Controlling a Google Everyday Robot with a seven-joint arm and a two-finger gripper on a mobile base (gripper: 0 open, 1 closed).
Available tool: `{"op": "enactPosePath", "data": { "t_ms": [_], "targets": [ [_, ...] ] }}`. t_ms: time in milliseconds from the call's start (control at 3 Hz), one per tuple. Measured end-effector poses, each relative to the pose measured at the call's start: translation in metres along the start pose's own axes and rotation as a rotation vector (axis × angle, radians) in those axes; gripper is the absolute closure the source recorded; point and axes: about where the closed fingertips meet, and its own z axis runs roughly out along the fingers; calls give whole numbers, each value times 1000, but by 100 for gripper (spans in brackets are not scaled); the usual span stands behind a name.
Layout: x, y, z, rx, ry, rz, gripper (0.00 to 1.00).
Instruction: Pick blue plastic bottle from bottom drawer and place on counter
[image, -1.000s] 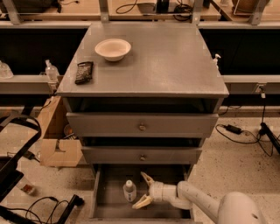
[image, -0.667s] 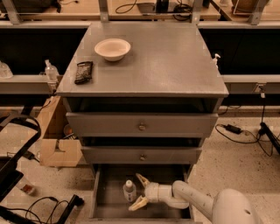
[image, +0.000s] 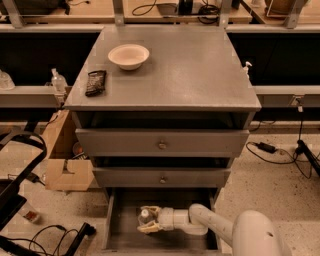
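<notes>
The blue plastic bottle (image: 144, 216), clear with a white cap, stands in the open bottom drawer (image: 120, 241) at the foot of the cabinet. My gripper (image: 146, 219) reaches in from the right, with one finger behind the bottle and one in front of it. The white arm runs off to the lower right. The counter (image: 190, 65), a flat grey top, is above the two closed drawers with brass knobs.
A white bowl (image: 128, 55) and a dark snack bar (image: 95, 82) lie on the counter's left part. A cardboard box (image: 65, 165) stands left of the cabinet. Cables and a black frame (image: 20, 165) are on the floor at left. Small pump bottles stand at either side.
My gripper has moved left along the drawer and now has its fingers around the bottle. The bottle stays in place.
</notes>
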Motion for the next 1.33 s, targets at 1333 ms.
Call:
{"op": "enactPosePath", "data": {
  "t_ms": [1333],
  "targets": [
    [-164,40,-141,-10,-106,144,100]
  ]
}}
